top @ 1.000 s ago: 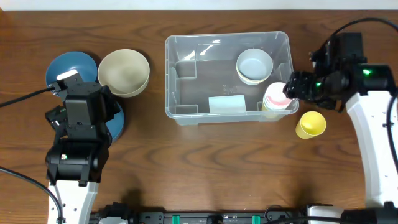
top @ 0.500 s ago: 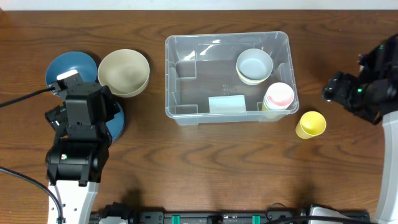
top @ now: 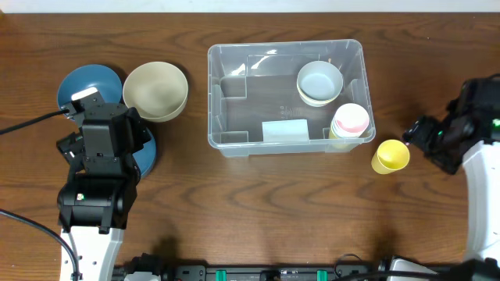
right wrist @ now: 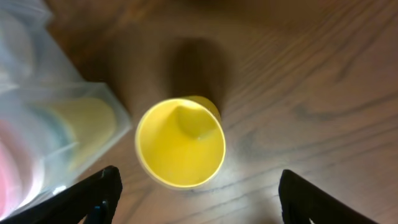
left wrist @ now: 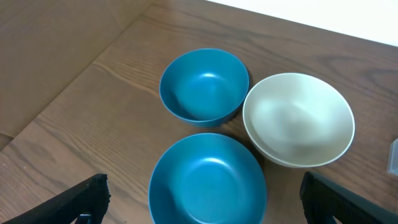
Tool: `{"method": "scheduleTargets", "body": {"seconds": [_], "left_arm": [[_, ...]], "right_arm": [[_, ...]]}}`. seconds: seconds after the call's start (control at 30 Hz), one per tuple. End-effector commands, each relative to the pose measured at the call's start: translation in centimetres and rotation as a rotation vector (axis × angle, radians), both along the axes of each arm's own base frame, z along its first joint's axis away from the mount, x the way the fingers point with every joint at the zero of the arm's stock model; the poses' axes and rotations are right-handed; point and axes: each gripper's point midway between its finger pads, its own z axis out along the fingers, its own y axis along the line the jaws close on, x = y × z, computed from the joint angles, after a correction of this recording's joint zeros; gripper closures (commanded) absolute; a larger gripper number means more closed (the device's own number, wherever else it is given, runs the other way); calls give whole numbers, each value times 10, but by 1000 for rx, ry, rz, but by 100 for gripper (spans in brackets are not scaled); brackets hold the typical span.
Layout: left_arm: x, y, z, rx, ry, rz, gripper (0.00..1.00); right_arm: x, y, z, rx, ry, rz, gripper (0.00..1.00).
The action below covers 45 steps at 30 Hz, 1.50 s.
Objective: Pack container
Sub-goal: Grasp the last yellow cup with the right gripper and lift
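Jaws set wide and empty on left gripper [left wrist: 205, 198] and right gripper [right wrist: 199, 194]; yellow cup [right wrist: 180, 151] upright just beside container [top: 234, 117], lower right.

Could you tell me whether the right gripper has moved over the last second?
Yes: the right gripper moved right from the container to the yellow cup.

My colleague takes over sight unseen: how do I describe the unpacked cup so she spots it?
Start at the clear container in the middle of the table. Just off its right front corner stands a yellow cup, mouth up. It is the only cup outside the container; the pink-topped stack sits inside.
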Motion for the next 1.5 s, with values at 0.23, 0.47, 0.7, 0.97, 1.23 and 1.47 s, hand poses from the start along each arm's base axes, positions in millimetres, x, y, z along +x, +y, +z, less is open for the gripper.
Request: {"method": "scheduleTargets", "body": {"seconds": [0.23,0.47,0.7,0.97,1.23,1.47], "left_arm": [[0,4,10,2,-26,22,2],[0,4,10,2,-26,22,2],[0,4,10,2,-26,22,2],[0,4,10,2,-26,22,2],[0,4,10,2,-26,22,2],[0,4,10,3,-26,21,2]], "right_arm": [[-15,5,-51,32,40,-45,30],[-21,6,-71,31,47,-55,61],[-20,2,-72,8,43,-61,84],[-18,1,-71,6,32,-61,99],[-13,0,-66,2,16,-61,99],[0,0,-49,15,-28,-54,99]]}}
